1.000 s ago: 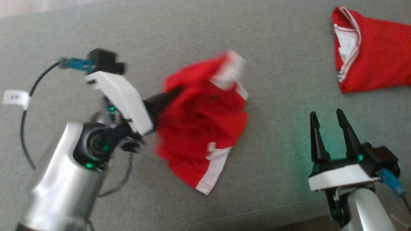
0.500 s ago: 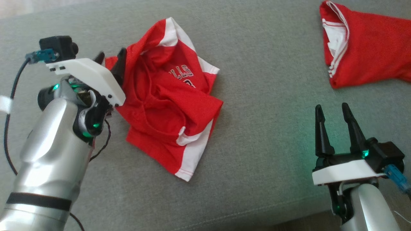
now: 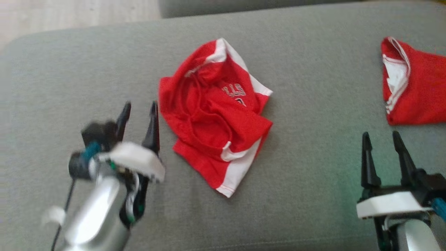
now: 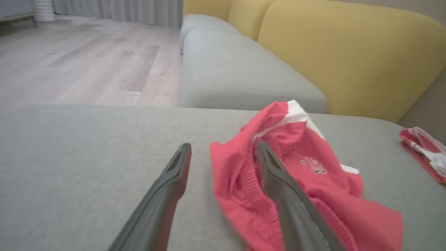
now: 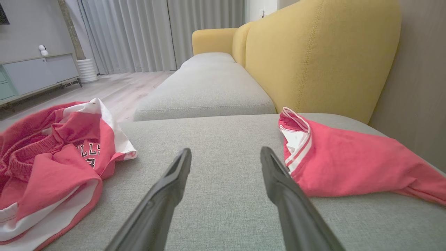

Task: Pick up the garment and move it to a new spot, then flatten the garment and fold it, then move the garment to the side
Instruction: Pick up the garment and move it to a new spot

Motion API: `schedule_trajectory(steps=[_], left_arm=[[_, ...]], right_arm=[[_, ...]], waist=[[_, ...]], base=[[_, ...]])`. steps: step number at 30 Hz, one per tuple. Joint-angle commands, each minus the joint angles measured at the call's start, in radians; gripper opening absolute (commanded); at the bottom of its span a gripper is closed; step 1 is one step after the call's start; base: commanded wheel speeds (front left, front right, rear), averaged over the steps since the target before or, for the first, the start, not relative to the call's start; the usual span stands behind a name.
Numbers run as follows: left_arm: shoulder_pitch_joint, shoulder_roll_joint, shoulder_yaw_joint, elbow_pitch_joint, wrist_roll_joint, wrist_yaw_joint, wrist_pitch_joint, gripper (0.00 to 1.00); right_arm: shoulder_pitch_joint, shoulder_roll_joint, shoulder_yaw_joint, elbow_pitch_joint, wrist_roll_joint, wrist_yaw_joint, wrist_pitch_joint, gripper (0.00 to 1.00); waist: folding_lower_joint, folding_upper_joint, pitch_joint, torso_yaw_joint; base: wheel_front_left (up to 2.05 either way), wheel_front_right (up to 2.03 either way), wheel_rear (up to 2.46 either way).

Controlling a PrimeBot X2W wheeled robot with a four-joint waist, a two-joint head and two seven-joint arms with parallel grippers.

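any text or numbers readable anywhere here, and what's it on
"LLS": dark letters edged in white on the crumpled red garment; a fold hides the start of the word.
"3", probably: a digit just under those letters, partly tucked under the fold, so not certain.
The left wrist view shows the same print, too blurred to read.
The second red garment shows only white stripes, no text.

The left gripper [image 3: 140, 104] is blurred; the red cloth [image 3: 420, 87] at far right is cut by the edge; folds of the garment [image 3: 209, 118] hide part of its lettering [image 3: 234, 91]
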Motion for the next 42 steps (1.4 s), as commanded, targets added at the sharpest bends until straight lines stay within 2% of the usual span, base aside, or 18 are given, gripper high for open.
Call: schedule_trajectory(steps=[1, 7, 11, 16, 23, 33, 42], left_arm=[[-0.020, 0.023, 0.041, -0.039, 0.012, 0.009, -0.012, 1.00], [0.164, 0.004, 0.079, -0.129, 0.067, 0.053, -0.029, 1.00], [0.269, -0.017, 0.116, -0.187, 0.138, 0.055, -0.029, 1.00], [0.371, -0.044, 0.154, -0.224, 0.222, 0.027, -0.029, 1.00], [0.458, -0.088, 0.256, -0.270, 0.305, -0.011, -0.029, 1.00], [0.465, -0.134, 0.335, -0.259, 0.384, -0.099, -0.029, 1.00], [0.462, -0.157, 0.378, -0.239, 0.420, -0.143, -0.029, 1.00]], right_arm=[[0.001, -0.004, 0.015, -0.036, -0.007, 0.007, -0.011, 1.00], [0.050, -0.004, -0.025, -0.040, -0.028, 0.007, -0.011, 1.00], [0.073, -0.004, -0.030, -0.035, -0.026, 0.007, -0.011, 1.00], [0.105, -0.004, -0.027, -0.016, -0.024, 0.007, -0.011, 1.00], [0.130, -0.004, -0.006, 0.007, -0.015, 0.007, -0.011, 1.00], [0.130, -0.004, 0.033, 0.030, 0.005, 0.007, -0.011, 1.00], [0.125, -0.004, 0.041, 0.037, 0.014, 0.007, -0.011, 1.00]], waist=[[0.0000, 0.0000, -0.035, 0.038], [0.0000, 0.0000, -0.081, 0.109], [0.0000, 0.0000, -0.109, 0.145], [0.0000, 0.0000, -0.140, 0.173], [0.0000, 0.0000, -0.165, 0.176], [0.0000, 0.0000, -0.167, 0.144], [0.0000, 0.0000, -0.165, 0.116]], base=[[0.00, 0.00, 0.00], [0.00, 0.00, 0.00], [0.00, 0.00, 0.00], [0.00, 0.00, 0.00], [0.00, 0.00, 0.00], [0.00, 0.00, 0.00], [0.00, 0.00, 0.00]])
